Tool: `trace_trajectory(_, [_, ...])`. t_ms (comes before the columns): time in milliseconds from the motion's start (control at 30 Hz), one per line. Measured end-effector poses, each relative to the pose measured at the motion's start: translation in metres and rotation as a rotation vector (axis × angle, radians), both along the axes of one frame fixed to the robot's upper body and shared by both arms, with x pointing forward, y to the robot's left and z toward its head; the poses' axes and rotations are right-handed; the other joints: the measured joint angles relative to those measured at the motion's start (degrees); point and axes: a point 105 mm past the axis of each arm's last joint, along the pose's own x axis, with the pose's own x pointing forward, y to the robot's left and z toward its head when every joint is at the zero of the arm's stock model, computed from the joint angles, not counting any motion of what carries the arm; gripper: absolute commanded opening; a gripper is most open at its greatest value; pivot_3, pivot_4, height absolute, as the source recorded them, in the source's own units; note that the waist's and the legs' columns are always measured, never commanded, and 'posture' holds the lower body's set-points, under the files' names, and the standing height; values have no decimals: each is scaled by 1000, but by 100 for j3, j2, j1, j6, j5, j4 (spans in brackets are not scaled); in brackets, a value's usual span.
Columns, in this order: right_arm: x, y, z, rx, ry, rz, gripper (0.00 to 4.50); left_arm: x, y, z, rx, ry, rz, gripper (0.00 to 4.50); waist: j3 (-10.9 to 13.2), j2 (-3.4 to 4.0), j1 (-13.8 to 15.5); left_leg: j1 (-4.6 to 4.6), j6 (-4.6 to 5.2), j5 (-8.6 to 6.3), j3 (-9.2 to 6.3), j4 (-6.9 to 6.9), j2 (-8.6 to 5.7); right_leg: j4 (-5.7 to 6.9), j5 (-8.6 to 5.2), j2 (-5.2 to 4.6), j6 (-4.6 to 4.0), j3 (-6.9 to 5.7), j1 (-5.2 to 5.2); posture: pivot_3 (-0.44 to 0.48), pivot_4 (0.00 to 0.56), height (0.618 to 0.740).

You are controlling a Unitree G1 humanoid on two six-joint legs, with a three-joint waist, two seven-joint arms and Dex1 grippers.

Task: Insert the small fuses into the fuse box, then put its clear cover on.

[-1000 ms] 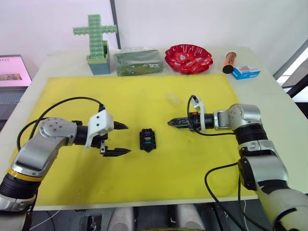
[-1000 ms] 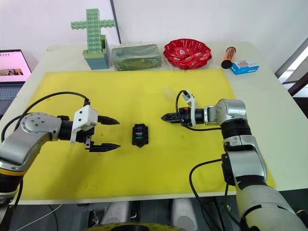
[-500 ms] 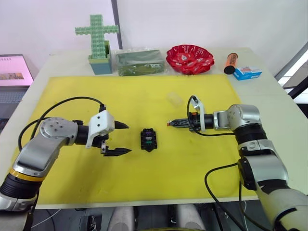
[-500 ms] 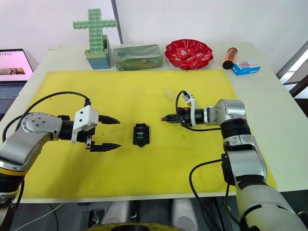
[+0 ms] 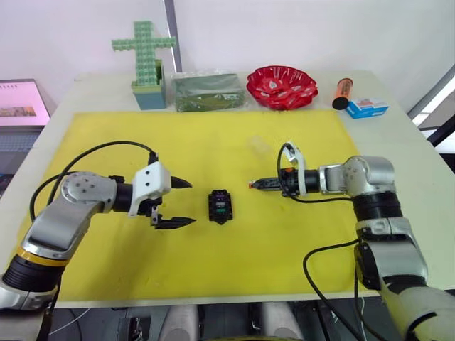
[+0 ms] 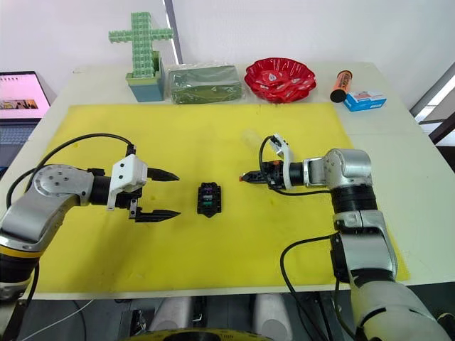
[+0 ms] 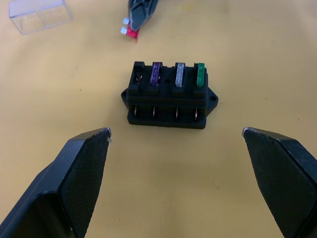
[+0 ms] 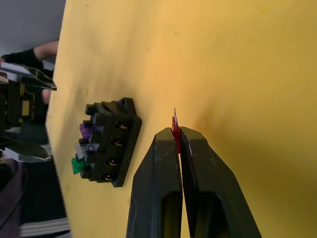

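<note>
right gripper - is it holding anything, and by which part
The right gripper is shut on the red fuse, pinching its plastic body; a metal blade pokes past the tips. The left gripper is open, holding nothing.

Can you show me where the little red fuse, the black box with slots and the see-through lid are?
Small red blade fuse (image 8: pixel 174 130), right wrist view, on its red body.
Black slotted plastic fuse box (image 7: pixel 170 99), left wrist view, on its front wall.
Clear plastic cover (image 7: pixel 39 14), left wrist view, on its top face.

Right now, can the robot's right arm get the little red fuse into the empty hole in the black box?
Probably yes. The right gripper pinches the red fuse beside the fuse box, with bare yellow mat between them, and the empty end slot is uncovered.
</note>
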Motion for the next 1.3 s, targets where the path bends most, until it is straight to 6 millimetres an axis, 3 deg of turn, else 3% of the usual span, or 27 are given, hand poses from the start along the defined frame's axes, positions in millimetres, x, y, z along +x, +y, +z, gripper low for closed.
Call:
trace_trajectory(167, [-12,-9,0,22,-77,-211,7,-3,2,-6,-2,20,14,4500,-1,1,-11,1,0,0,-3,-3,1,2,0,1,0,0,-4,0,150,740])
trace_trajectory(400, [-39,-11,1,57,-148,-369,7,-4,0,-5,-3,12,9,4500,-2,3,-4,1,0,0,-7,-3,-1,1,0,0,0,1,-1,0,150,740])
trace_trajectory(700, [-69,-5,-19,36,-107,-387,7,-4,-1,-6,-9,14,3,4500,-2,3,-24,2,0,0,-11,-5,-1,1,-1,1,-1,2,0,0,150,740])
trace_trajectory(967, [-77,5,-23,36,-82,-375,7,-4,-2,-6,-12,11,3,4500,-2,3,-24,2,0,0,-23,-7,-1,0,-2,2,-1,2,0,0,150,740])
trace_trajectory(1067, [-82,6,-23,20,-80,-342,670,-3,-2,-6,-13,9,4,4500,-2,3,-20,2,0,0,-27,-7,-1,-1,-2,2,-2,2,0,0,150,740])
trace_trajectory(1267, [-98,10,-18,-2,-99,-195,2762,-4,-2,-7,-14,11,7,4500,-2,3,-18,2,1,0,-32,-6,-1,-3,-2,2,-2,3,2,0,150,740])
trace_trajectory(1300, [-101,12,-17,-11,-103,-162,2762,-4,-2,-7,-15,11,7,4500,-2,3,-17,2,1,0,-33,-7,-1,-3,-2,2,-2,3,1,0,150,740])
